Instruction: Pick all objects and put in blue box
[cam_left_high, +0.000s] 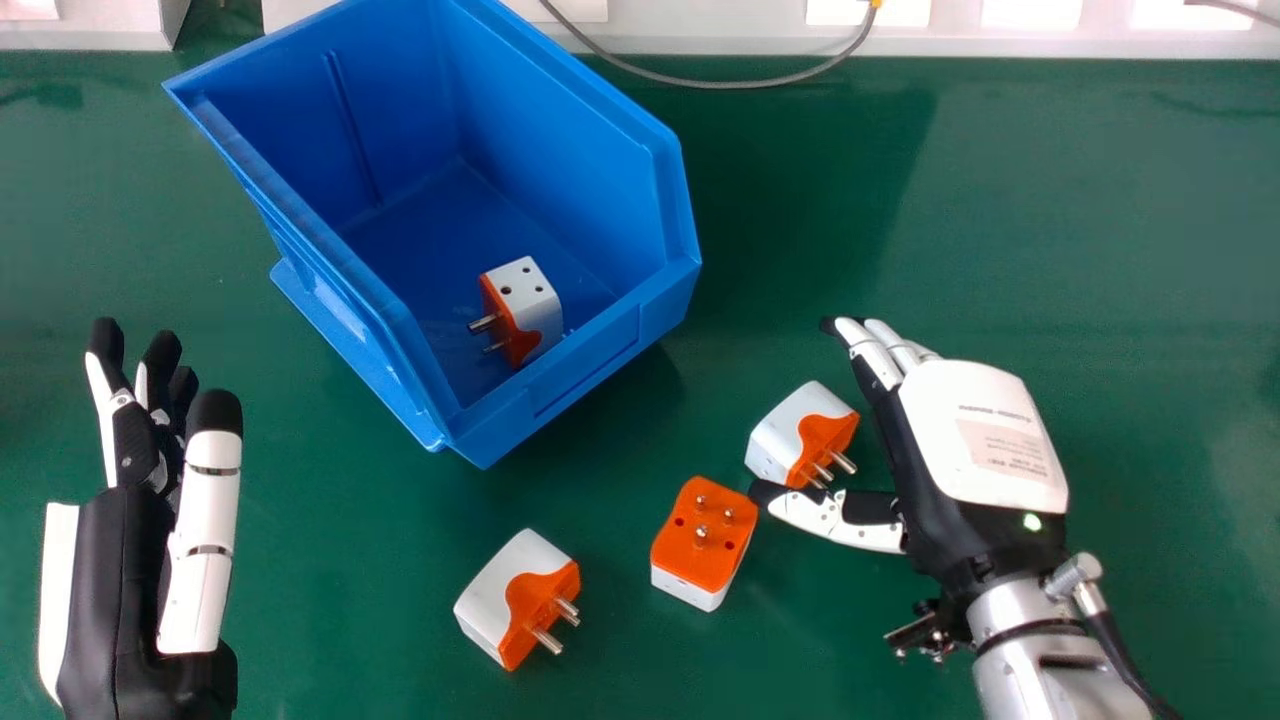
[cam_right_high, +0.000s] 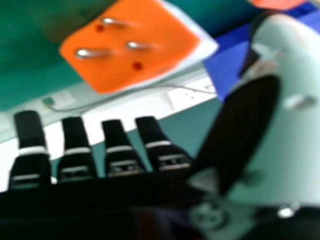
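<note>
Box, blue (cam_left_high: 575, 150), sits at upper centre-left of the frame, its low front lip angled toward the lower right. Inside, near that lip, lies a first adapter (cam_left_high: 535, 300), white and orange, pins pointing left. Three more rest on the green table (cam_left_high: 1140, 220). A second adapter (cam_left_high: 785, 435) is right of centre, tilted, pins toward the lower right. A third adapter (cam_left_high: 700, 535) lies just below and left of it, orange face up, pins upward. A fourth adapter (cam_left_high: 500, 605) is at lower centre, pins toward the lower right.

Right hand (cam_left_high: 975, 430), right side of the frame, back upward. Fingers straight, small gaps between them, pinching nothing; thumb stretched left, its tip close by the second and third adapters. Contact cannot be told. Right hand view: one loose adapter turns its orange pin face to the camera.

Left hand (cam_left_high: 110, 590), lower left, fingers extended and close together, thumb straight beside them, nothing held. Grey cable (cam_left_high: 700, 82) loops along the upper edge.
</note>
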